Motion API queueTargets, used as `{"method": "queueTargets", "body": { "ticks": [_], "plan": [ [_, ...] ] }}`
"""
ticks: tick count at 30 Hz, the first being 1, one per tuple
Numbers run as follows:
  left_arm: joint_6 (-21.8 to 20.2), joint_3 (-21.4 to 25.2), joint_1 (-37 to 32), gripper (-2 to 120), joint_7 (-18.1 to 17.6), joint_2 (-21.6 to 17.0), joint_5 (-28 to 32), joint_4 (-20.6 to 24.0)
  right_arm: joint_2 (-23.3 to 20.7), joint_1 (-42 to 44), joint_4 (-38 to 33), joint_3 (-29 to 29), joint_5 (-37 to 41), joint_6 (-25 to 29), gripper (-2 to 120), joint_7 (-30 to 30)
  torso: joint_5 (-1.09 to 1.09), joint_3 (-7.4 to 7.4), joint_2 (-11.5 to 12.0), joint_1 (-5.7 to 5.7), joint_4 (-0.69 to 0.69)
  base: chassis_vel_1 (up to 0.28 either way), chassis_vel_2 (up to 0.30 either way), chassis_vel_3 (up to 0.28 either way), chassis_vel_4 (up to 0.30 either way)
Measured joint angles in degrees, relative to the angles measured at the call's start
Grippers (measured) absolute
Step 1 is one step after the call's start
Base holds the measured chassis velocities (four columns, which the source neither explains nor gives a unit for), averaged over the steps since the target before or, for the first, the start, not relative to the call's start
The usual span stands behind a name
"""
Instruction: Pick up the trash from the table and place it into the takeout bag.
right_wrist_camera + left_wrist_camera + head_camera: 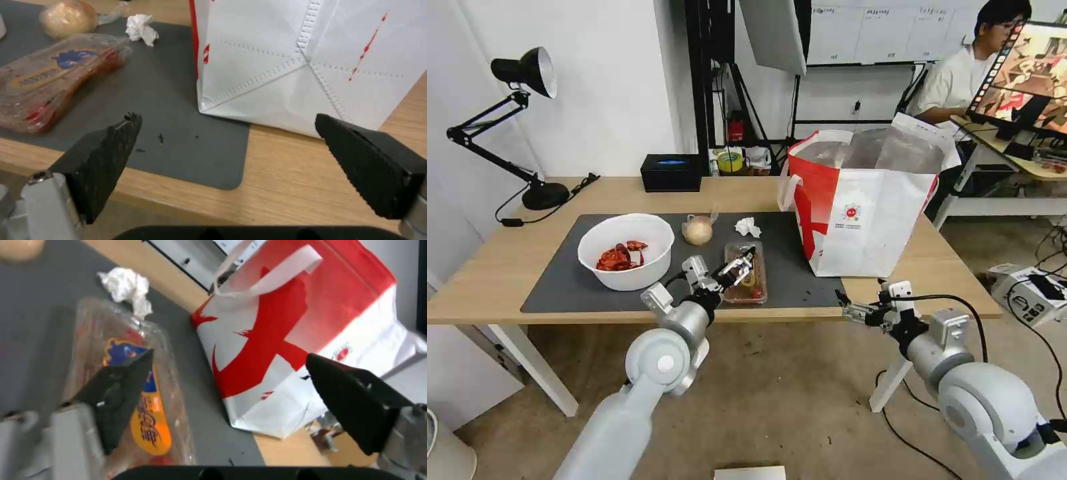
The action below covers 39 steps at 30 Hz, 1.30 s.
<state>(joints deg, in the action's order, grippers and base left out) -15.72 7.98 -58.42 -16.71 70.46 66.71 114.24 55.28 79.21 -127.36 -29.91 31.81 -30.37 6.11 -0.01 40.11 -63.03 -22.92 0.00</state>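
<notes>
On the dark mat (560, 283) of the table (494, 267) stand a white bowl (626, 250) with red scraps, a beige ball in a clear bag (698, 230), a crumpled tissue (748, 227) and a clear food tray (758, 288). My left gripper (746, 261) hovers open just above the tray (133, 390), one finger over its lid. The red-and-white takeout bag (860, 207) stands upright to the right of the tray. My right gripper (844, 303) is open at the table's front edge, facing the bag's base (311, 60).
A black desk lamp (527, 73) stands at the table's far left and a black box (671, 172) at its back edge. Another desk with a monitor (1027, 73) is behind the bag on the right. Bare wood lies in front of the bag.
</notes>
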Motion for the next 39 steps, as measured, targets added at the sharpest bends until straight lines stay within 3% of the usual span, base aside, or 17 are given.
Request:
{"method": "queueTargets", "body": {
  "ticks": [7, 10, 15, 22, 27, 39],
  "plan": [
    [-0.13, -1.88, 3.34, 64, 6.46, -4.67, -12.75, -3.82, 0.55, -0.47, 0.59, 0.47, 0.02, 0.18, 100, -0.01, 0.01, 0.00, 0.00, 0.00, 0.00, 0.000, 0.000, 0.000, 0.000],
    [0.69, -2.71, 5.04, 49, 11.74, -7.92, -21.14, -6.45, 0.73, -0.81, 0.97, 0.60, 0.07, 0.28, 100, -0.03, 0.00, 0.00, 0.00, 0.00, 0.00, 0.000, 0.000, 0.000, 0.000],
    [1.29, -3.01, 6.52, 35, 14.54, -10.17, -24.74, -7.76, 0.74, -0.91, 1.30, 0.61, 0.11, 0.55, 100, -0.08, 0.00, 0.00, 0.00, 0.00, 0.00, 0.000, 0.000, 0.000, 0.000],
    [2.29, -4.77, 7.58, 5, 19.81, -12.86, -28.76, -8.93, 0.95, -1.22, 2.48, 0.84, 0.13, 1.50, 100, -0.19, 0.00, 0.00, 0.00, 0.00, 0.00, 0.000, 0.000, 0.000, 0.000],
    [3.40, -6.03, 7.68, 0, 22.57, -13.27, -30.95, -9.79, 0.84, -2.00, 3.37, 1.37, 1.37, 1.70, 100, -0.13, 0.00, 0.00, 0.00, 0.00, 0.00, 0.000, 0.000, 0.000, 0.000],
    [4.03, -6.73, 6.60, 0, 23.68, -13.20, -33.34, -10.74, 1.76, -4.17, 4.99, 5.30, 6.91, 8.44, 100, 4.35, 0.01, 0.00, 0.00, 0.00, 0.00, 0.000, 0.000, 0.000, 0.000]
  ]
}}
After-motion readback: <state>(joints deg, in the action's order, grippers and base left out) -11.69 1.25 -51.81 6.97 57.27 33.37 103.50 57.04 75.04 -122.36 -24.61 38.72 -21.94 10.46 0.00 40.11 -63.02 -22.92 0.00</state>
